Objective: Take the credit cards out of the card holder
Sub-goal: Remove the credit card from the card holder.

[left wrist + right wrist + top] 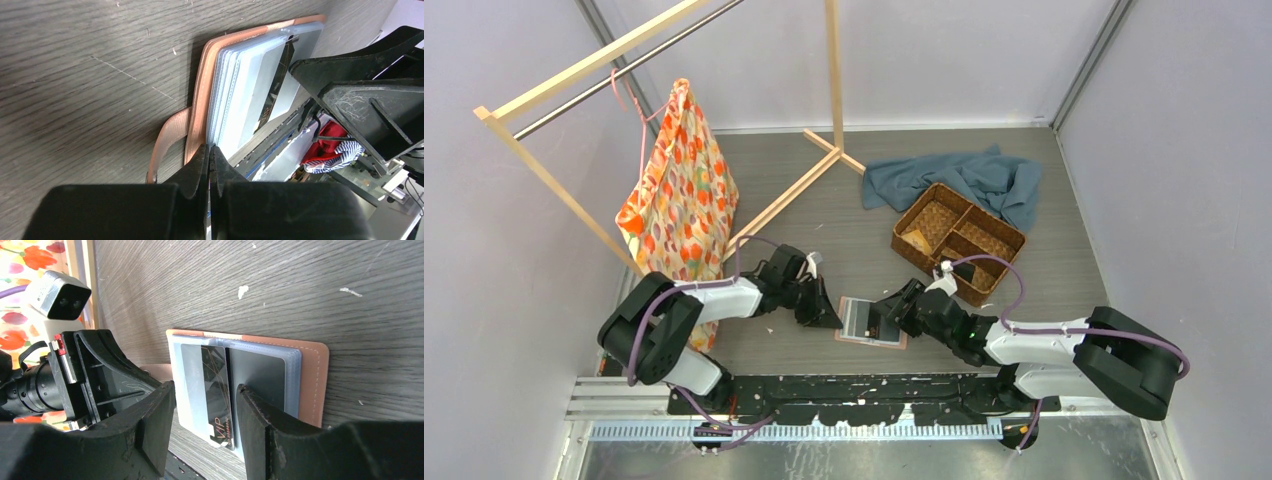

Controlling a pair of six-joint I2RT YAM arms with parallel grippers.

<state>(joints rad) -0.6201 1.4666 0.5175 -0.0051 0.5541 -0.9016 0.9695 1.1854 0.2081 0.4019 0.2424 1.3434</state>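
Overhead first: holder [861, 320] spread open on desk [844, 240], close to near edge, about midway along it. Left hand [827, 313] at its left side, right hand [887, 322] over its right half. Toward right edge, basket [959, 240], with blue cloth [984, 180] just behind it. By left edge, patterned fabric [679, 190] hanging from wooden rack [584, 65].

Next, left wrist: left hand [210, 147] pressed together, tips against holder's [200, 85] corner beside clear sleeves [250, 85]. Cannot tell whether a sleeve is nipped between them. Pink tab [167, 135] curling out alongside. Dark card [281, 70] lying in sleeves.

Lastly, right wrist: right hand [205, 390] spread, one finger either side of black card [217, 390] lettered VIP. Card lying inside clear sleeve. Contact with either finger not tellable.
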